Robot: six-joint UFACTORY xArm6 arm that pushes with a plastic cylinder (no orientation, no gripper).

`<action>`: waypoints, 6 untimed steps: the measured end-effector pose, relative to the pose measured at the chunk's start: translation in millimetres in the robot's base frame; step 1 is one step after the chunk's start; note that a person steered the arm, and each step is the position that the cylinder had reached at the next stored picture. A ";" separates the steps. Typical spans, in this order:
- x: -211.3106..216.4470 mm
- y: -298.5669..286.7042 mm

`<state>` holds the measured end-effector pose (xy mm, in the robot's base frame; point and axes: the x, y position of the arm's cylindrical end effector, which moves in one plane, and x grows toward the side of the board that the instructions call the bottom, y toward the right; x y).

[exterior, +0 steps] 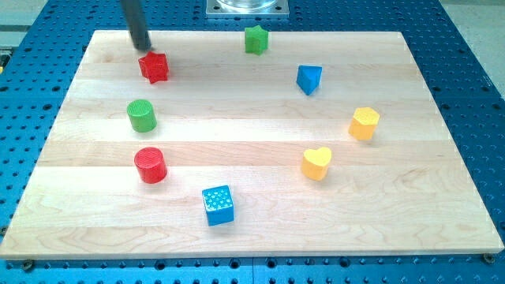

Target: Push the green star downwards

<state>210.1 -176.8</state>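
The green star (256,39) sits near the top edge of the wooden board (252,229), a little right of the middle. My tip (142,48) is at the view's top left, just above and to the left of the red star (155,67), close to it or touching it. The tip is far to the left of the green star.
A green cylinder (142,117) and a red cylinder (150,166) stand at the left. A blue cube (218,205) is at the bottom middle. A blue triangular block (308,79), a yellow block (364,124) and a yellow heart (316,163) are at the right.
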 end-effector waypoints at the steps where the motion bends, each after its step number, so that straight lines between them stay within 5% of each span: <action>1: -18.8 35.3; 4: -17.6 222.3; 6: 15.8 202.6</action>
